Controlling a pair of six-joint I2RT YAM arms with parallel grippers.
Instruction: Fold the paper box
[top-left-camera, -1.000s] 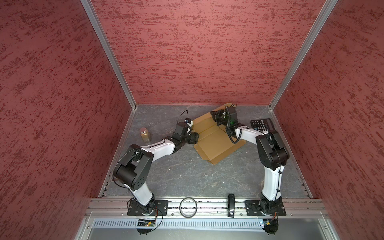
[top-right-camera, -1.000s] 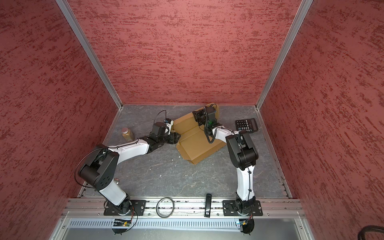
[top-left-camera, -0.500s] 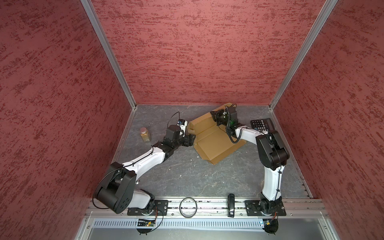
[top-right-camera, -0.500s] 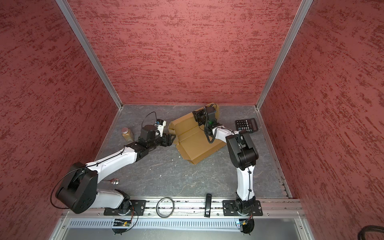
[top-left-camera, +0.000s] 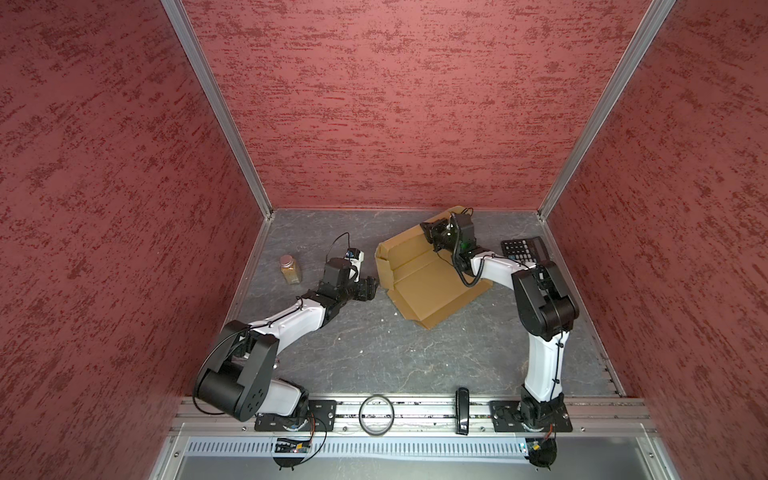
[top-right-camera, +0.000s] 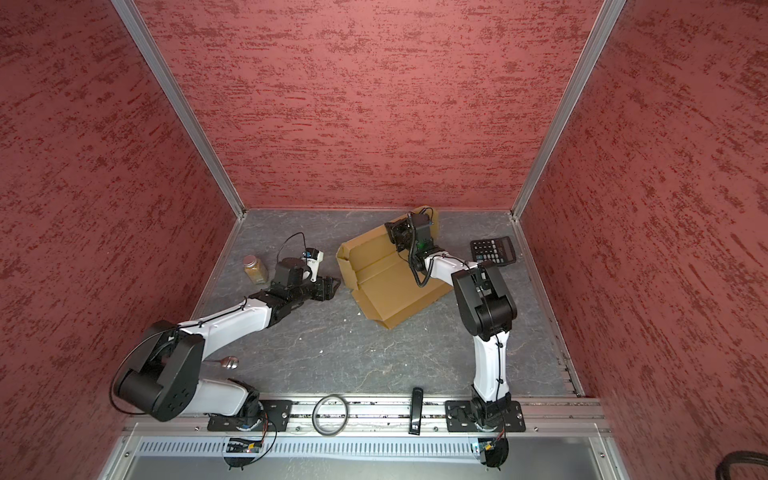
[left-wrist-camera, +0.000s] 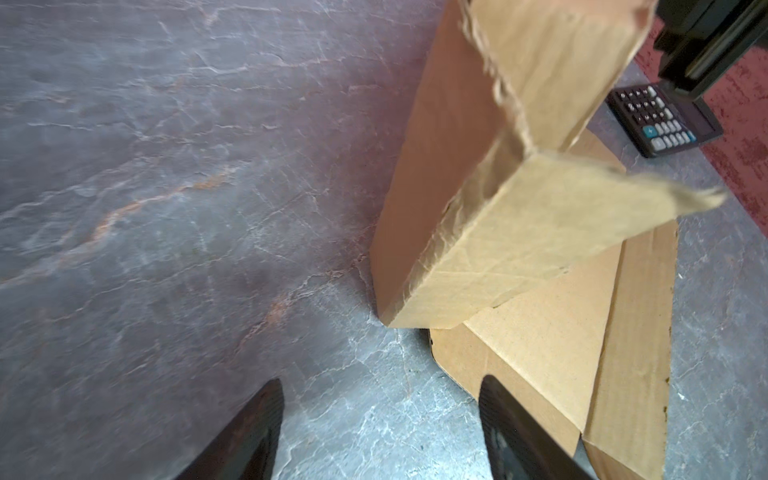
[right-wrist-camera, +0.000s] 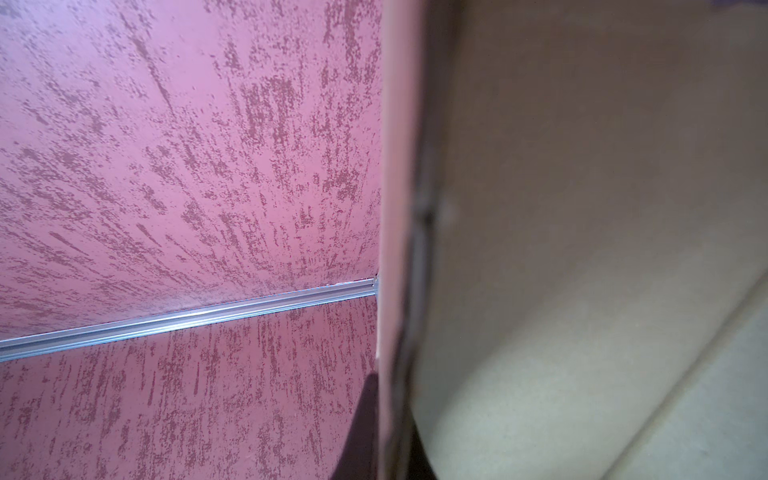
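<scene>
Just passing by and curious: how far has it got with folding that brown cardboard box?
Early on. Done: the brown corrugated cardboard box has one side wall raised. In hand: the right gripper pinches the far flap; the left gripper hovers open beside the box. Left: the near panel lies flat.

Left arm (top-left-camera: 291, 322) and right arm (top-left-camera: 540, 365): white tubular links between black rounded joint housings, with black ties banding the white shells. A black cable (top-left-camera: 468, 284) loops off the right arm. Black screwed base plates (top-left-camera: 326, 413) sit on the rail (top-left-camera: 419, 411).
</scene>
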